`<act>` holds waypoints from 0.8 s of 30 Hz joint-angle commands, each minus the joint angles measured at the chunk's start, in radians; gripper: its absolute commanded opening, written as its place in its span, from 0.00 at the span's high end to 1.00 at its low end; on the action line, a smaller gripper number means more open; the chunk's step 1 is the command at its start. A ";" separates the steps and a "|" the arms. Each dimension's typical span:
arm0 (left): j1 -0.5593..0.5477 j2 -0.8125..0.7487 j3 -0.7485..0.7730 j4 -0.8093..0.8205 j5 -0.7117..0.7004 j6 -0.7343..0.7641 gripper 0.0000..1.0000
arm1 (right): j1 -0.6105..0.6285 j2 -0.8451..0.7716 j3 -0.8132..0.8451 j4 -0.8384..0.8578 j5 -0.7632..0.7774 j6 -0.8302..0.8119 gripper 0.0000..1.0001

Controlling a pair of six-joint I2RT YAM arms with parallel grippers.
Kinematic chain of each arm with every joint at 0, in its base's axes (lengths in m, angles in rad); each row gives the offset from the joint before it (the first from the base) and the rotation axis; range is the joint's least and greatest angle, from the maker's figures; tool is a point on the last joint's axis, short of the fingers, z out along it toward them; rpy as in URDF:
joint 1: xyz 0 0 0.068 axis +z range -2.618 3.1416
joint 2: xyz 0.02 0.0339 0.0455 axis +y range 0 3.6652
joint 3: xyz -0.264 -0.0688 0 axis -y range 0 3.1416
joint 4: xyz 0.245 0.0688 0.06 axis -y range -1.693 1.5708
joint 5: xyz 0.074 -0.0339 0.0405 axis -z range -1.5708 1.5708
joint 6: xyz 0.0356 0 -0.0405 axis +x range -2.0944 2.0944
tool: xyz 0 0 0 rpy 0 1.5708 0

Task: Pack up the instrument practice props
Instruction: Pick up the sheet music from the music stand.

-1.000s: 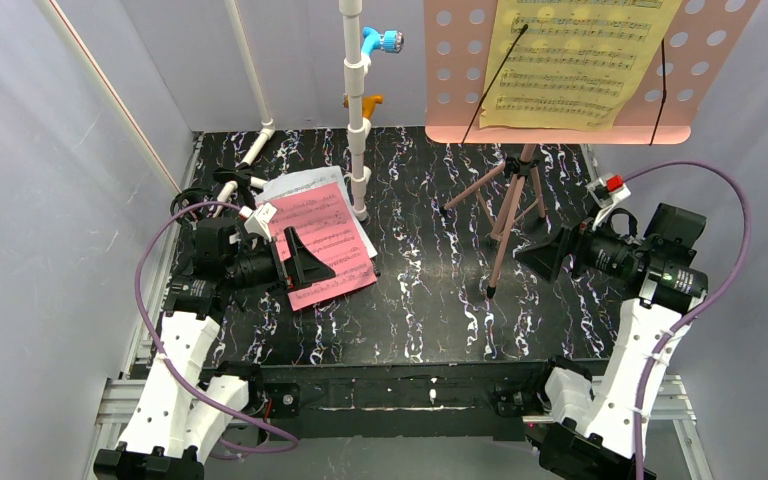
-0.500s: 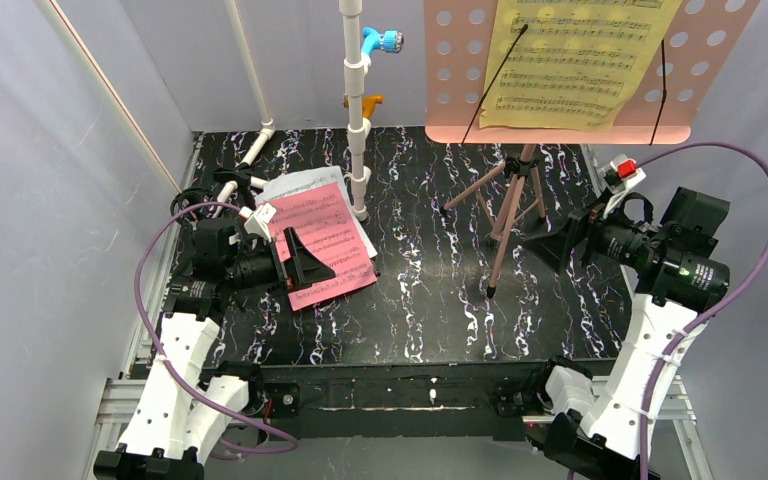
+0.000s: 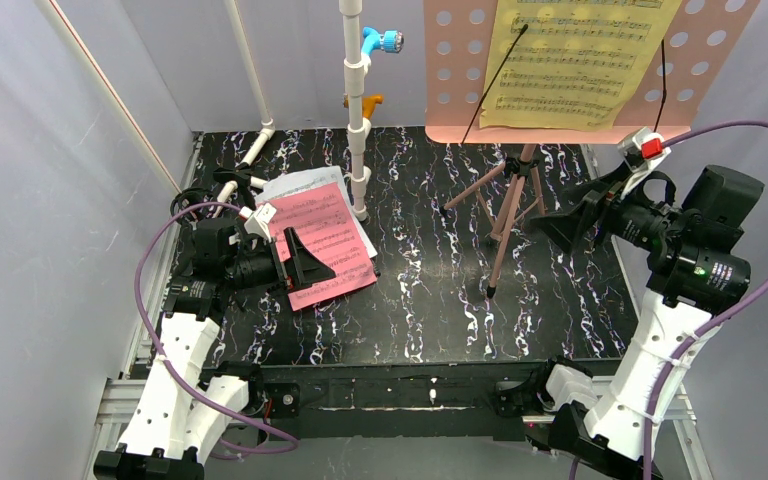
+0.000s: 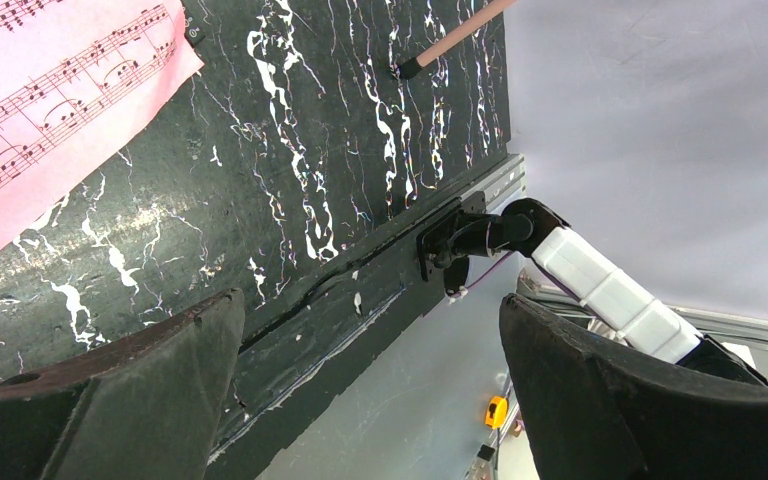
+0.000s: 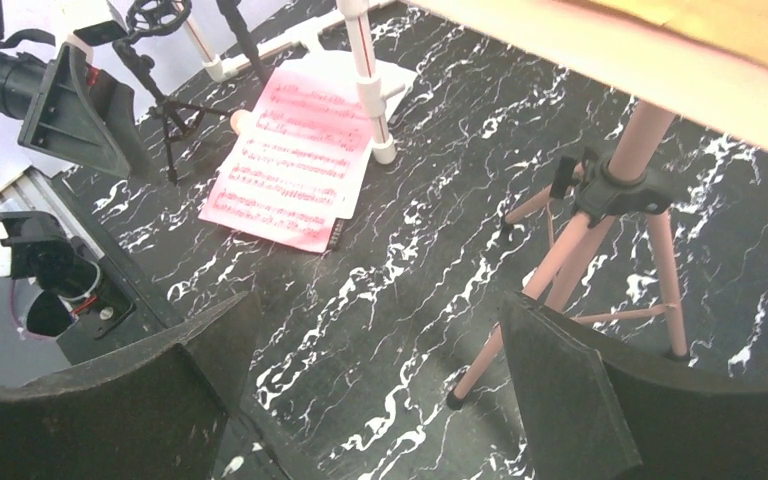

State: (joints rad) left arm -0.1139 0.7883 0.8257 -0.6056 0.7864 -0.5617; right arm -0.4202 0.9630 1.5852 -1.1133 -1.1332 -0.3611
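Our right end effector (image 3: 565, 222), spread and empty, has lifted toward 1 o'clock, closing on the pink music stand (image 3: 513, 195); our left end effector (image 3: 310, 262), also spread, stays put

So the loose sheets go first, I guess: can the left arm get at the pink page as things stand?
Probably yes. The left gripper is open and overlaps the pink page's near edge in the top view, with nothing between them. The page lies flat, so pinching it may be awkward.
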 commanded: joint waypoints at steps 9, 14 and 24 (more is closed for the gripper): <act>0.003 -0.012 0.000 0.002 0.027 0.006 0.02 | 0.000 -0.002 0.007 0.491 -0.085 0.409 0.02; 0.002 -0.016 -0.003 0.001 0.024 0.009 0.02 | 0.001 0.030 0.052 0.547 -0.060 0.452 0.02; 0.004 -0.024 -0.003 -0.009 0.015 0.020 0.02 | 0.000 0.082 0.119 0.567 0.050 0.463 0.02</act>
State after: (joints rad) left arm -0.1139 0.7815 0.8257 -0.6064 0.7860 -0.5579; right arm -0.4202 1.0336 1.6527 -0.6014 -1.1305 0.0731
